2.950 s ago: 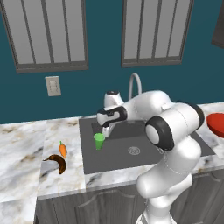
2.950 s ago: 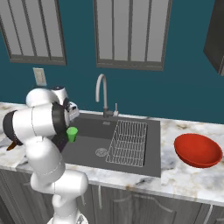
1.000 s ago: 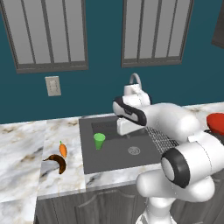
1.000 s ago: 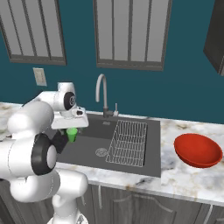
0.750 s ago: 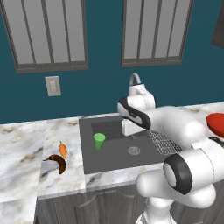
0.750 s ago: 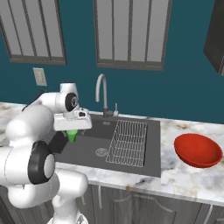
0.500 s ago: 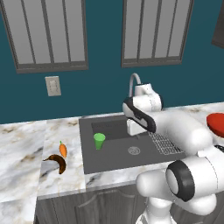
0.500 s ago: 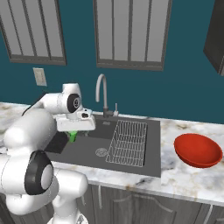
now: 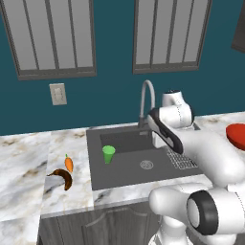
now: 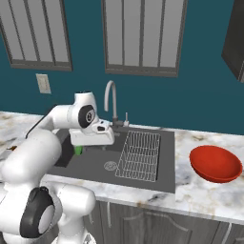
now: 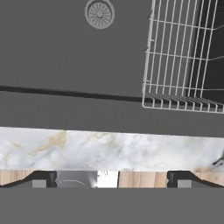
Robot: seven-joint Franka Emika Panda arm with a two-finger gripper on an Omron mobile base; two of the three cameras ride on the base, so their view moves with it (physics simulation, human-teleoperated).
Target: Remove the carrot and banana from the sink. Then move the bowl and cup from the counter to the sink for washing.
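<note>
swinging right past the cup (image 9: pixel 108 153) in the sink (image 9: pixel 124 167), gripper (image 11: pixel 112 178) fingers spread, empty

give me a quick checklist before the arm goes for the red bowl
1. Tiny orange carrot and dark brown curved banana out of the dark grey sink: ok, both on the marble counter.
2. Small green cup in the sink: ok, upright.
3. Wide red bowl in the sink: not ok, on the counter, right of the wire rack.
4. Gripper open and empty: ok.
5. Gripper near the bowl: not ok, over the sink.
</note>
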